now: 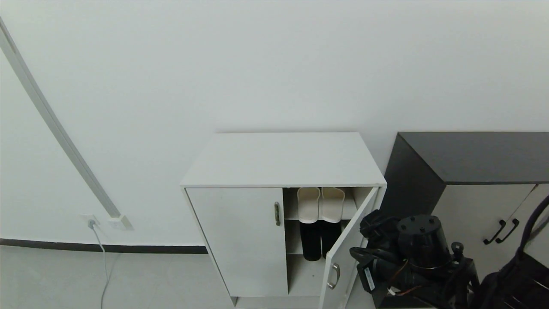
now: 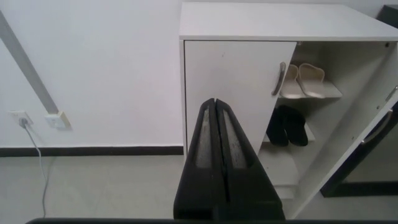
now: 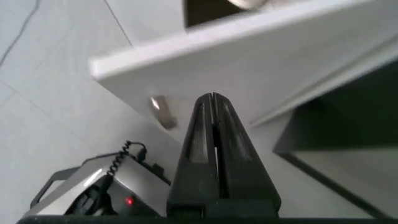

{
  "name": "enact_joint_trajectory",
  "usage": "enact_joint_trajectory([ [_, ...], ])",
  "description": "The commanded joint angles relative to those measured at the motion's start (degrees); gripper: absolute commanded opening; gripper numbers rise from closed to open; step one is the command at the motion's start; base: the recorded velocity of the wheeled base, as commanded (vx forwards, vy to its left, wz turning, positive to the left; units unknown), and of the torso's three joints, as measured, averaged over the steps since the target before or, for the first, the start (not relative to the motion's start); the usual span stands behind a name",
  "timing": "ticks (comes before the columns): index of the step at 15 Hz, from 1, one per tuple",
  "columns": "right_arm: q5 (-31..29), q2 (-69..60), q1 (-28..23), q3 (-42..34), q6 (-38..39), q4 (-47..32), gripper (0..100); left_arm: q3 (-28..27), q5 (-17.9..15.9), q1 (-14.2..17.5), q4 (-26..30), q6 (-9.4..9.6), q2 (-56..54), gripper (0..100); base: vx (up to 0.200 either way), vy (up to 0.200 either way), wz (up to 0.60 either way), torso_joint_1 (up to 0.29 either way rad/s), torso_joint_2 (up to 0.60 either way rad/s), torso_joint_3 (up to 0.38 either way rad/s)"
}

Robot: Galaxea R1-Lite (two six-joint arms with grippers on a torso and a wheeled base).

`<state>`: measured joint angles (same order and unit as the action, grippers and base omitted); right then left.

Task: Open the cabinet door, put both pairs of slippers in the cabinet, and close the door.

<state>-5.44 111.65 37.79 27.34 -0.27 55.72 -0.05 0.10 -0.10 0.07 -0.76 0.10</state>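
Inside the cabinet (image 1: 283, 159), one slipper pair (image 1: 321, 205) sits on the upper shelf (image 1: 351, 209), the other pair (image 1: 319, 242) directly below.

Ajar door (image 1: 346, 279) across cabinet (image 1: 283, 159) opening

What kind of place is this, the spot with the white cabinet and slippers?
Probably a plain indoor room, maybe an entryway mock-up: a white shoe cabinet holding pale slippers and black slippers, a dark cabinet beside it, and a wall socket low on the white wall.
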Motion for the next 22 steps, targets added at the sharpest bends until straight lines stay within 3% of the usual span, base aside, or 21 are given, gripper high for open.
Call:
enact_joint_trajectory([
  [1,-0.1,4.71,-0.26,3.51,0.0,0.26,0,-0.04,-0.01,0.01,0.01,-0.04,0.08,0,0.0,0.0,0.0,0.0,0.0,0.0],
  [14,-0.36,19.74,-2.02,23.02,0.0,0.18,0,0.05,-0.01,0.01,0.01,-0.04,0.08,0,0.0,0.0,0.0,0.0,0.0,0.0],
  [22,-0.45,25.1,-4.3,30.49,0.09,0.09,0,0.05,0.08,0.01,0.01,-0.12,0.08,0,0.0,0.0,0.0,0.0,0.0,0.0],
])
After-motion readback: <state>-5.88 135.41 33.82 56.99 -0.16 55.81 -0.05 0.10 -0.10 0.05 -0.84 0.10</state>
